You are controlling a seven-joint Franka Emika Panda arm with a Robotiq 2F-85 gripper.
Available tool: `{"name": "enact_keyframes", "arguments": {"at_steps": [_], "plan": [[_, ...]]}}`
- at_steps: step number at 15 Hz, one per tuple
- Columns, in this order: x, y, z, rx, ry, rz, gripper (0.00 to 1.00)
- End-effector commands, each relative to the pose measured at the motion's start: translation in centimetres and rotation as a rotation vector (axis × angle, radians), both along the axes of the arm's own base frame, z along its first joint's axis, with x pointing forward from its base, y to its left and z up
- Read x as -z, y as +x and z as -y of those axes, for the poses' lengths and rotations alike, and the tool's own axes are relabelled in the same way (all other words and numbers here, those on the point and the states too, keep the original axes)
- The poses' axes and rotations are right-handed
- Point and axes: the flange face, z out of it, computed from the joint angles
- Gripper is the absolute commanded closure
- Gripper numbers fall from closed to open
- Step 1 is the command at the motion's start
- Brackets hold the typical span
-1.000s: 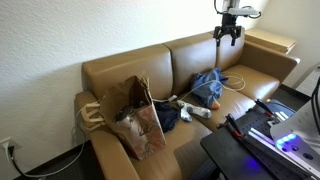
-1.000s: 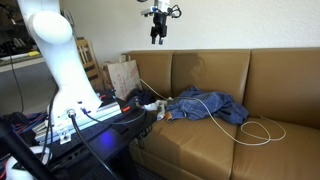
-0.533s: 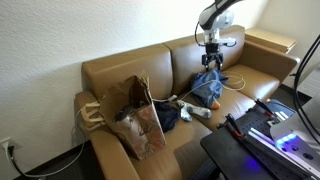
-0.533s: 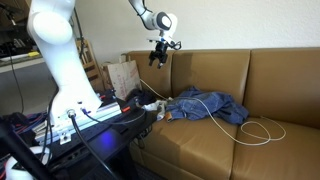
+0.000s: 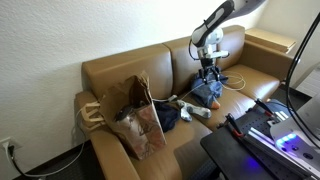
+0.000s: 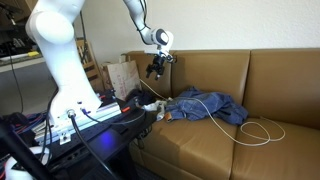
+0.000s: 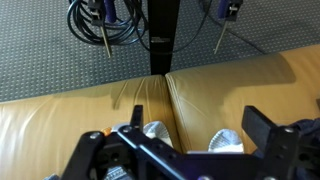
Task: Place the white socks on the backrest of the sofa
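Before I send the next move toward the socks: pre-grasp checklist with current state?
1. Gripper open: ok. The jaws are spread wide in the wrist view and hold nothing.
2. White socks in sight: ok. They show as white fabric between the fingers in the wrist view.
3. Gripper clear of the seat: ok. It hangs above the cushions in both exterior views.
4. Blue jeans clear of the grasp: cannot tell. They lie close beside the socks.
5. White cable out of the path: not ok. It runs over the jeans and past the socks.
6. Backrest top free: ok.
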Motion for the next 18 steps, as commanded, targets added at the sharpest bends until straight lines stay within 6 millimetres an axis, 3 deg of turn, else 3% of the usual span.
{"name": "enact_keyframes", "arguments": {"at_steps": [1, 8, 12, 14, 18], "plan": [[-0.1, 0.1, 0.2, 0.002, -0.001, 0.004, 0.00], [1.9, 0.8, -0.1, -0.066, 0.062, -0.232, 0.00], [2.8, 1.6, -0.9, -0.064, 0.010, -0.263, 0.00], [2.4, 2.1, -0.7, -0.021, -0.003, -0.175, 0.00], [1.2, 1.0, -0.6, 0.064, -0.035, 0.052, 0.00]]}}
